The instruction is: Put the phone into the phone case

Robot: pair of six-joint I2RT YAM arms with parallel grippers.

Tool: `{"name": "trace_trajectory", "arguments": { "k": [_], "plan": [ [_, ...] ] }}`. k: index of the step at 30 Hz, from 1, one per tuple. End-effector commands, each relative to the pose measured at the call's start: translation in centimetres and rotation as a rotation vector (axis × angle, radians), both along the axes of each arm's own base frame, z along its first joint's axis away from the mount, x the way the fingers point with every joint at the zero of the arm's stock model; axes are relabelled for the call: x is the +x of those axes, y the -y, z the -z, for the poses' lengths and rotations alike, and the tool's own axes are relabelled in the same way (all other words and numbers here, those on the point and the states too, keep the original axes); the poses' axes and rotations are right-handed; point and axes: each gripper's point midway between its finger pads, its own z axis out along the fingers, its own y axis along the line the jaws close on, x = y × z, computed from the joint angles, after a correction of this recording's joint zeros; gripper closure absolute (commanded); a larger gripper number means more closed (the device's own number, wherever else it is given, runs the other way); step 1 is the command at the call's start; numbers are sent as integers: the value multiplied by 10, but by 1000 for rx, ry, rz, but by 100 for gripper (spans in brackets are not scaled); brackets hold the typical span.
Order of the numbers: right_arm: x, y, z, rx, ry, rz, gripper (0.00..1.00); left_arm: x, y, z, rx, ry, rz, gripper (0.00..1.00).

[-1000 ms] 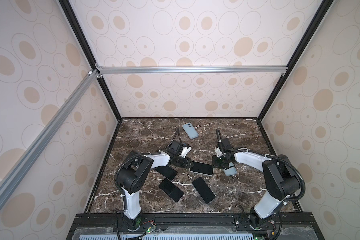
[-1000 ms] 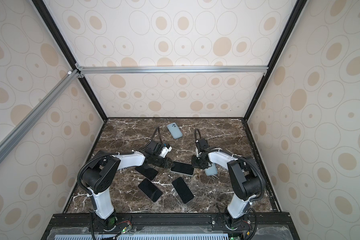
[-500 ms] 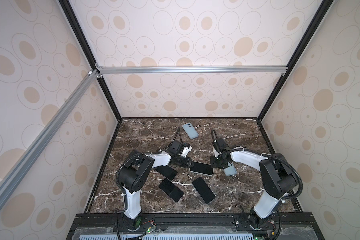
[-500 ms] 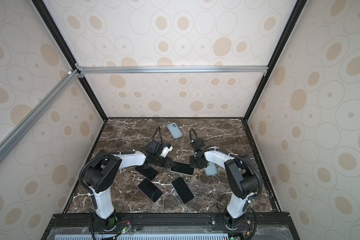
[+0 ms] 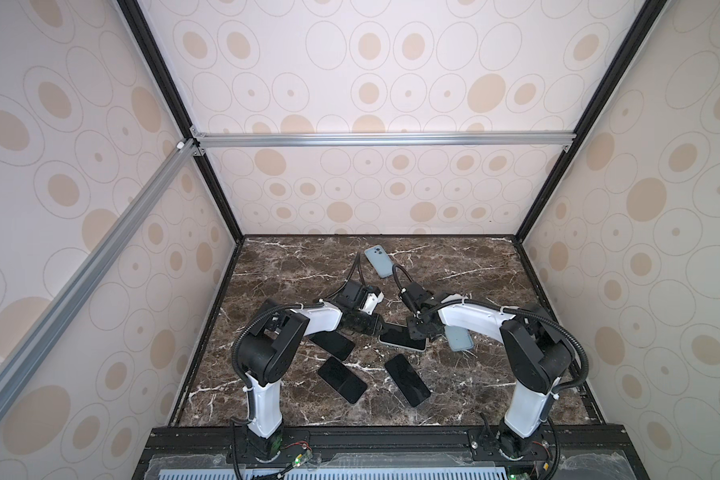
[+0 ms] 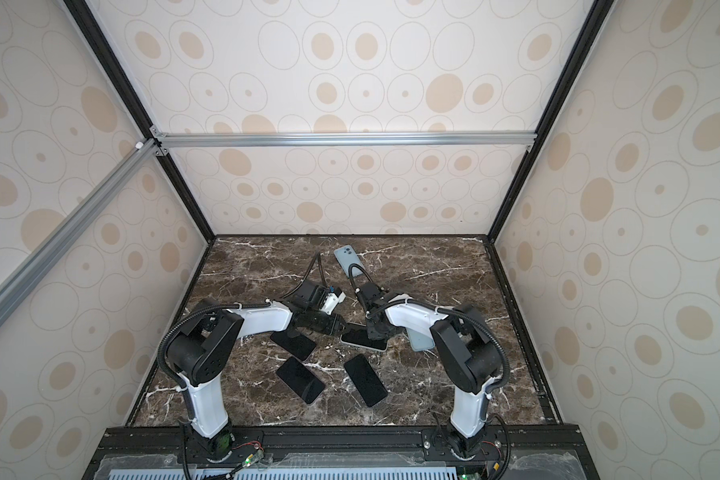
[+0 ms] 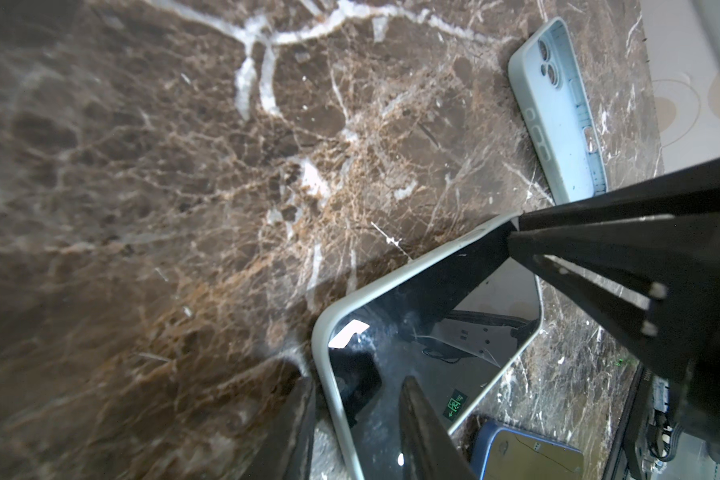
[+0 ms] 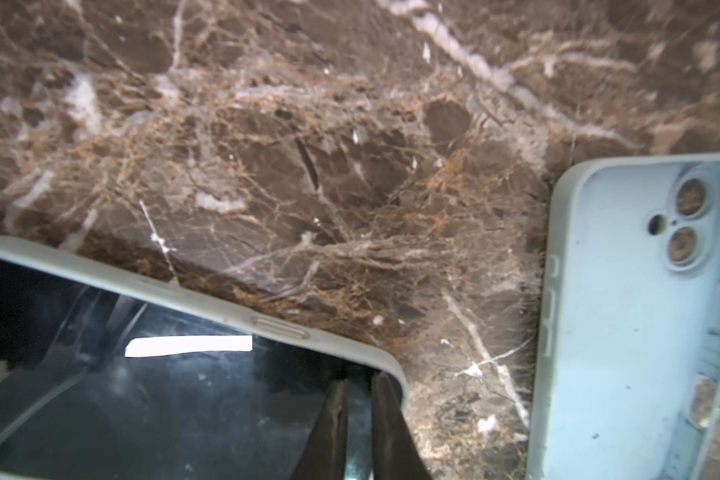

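Observation:
The phone (image 5: 400, 337) (image 6: 362, 338) lies screen up mid-table, seated in a pale grey-green phone case whose rim (image 7: 323, 332) (image 8: 184, 286) wraps the screen edges that I can see. My left gripper (image 5: 377, 326) (image 7: 358, 380) is at its left end, open, straddling the rim: one finger is on the marble outside, the other on the glass. At the right end, my right gripper (image 5: 417, 332) (image 8: 360, 379) is shut, with only a slit between its fingers. Its tips rest on the screen just inside the case's corner.
Three bare black phones lie in front: (image 5: 332, 345), (image 5: 341, 385), (image 5: 406, 385). One empty pale blue case (image 5: 378, 261) lies near the back wall. Another (image 5: 458, 337) (image 8: 641, 311) sits under the right forearm. Walls enclose the marble table (image 5: 474, 270) on three sides.
My right gripper has shifted left, from beside the empty case onto the phone's right corner. The left gripper has stayed at the phone's left end.

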Motion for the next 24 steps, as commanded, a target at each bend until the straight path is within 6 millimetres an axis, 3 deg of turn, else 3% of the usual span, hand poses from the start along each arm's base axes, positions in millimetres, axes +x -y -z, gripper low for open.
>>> {"name": "trace_trajectory", "arguments": {
  "k": [1, 6, 11, 15, 19, 24],
  "plan": [
    [-59, 33, 64, -212, -233, -48, 83, -3, -2, 11, 39, -24, 4, 65],
    [-48, 24, 46, -189, -180, -58, 82, 1, -3, 3, 47, 12, 0, 66],
    [-26, -2, 4, -60, -62, -103, 75, 14, -5, -26, 37, 122, -10, 64],
    [-4, -22, -50, 43, 93, -186, 62, 29, -10, -72, -2, 283, -45, 61],
    [7, -40, -94, 116, 204, -331, 52, 34, -17, -120, -72, 423, -69, 57],
    [10, -54, -124, 141, 301, -560, 25, 27, -35, -189, -162, 642, -93, 51]
  ]
}}
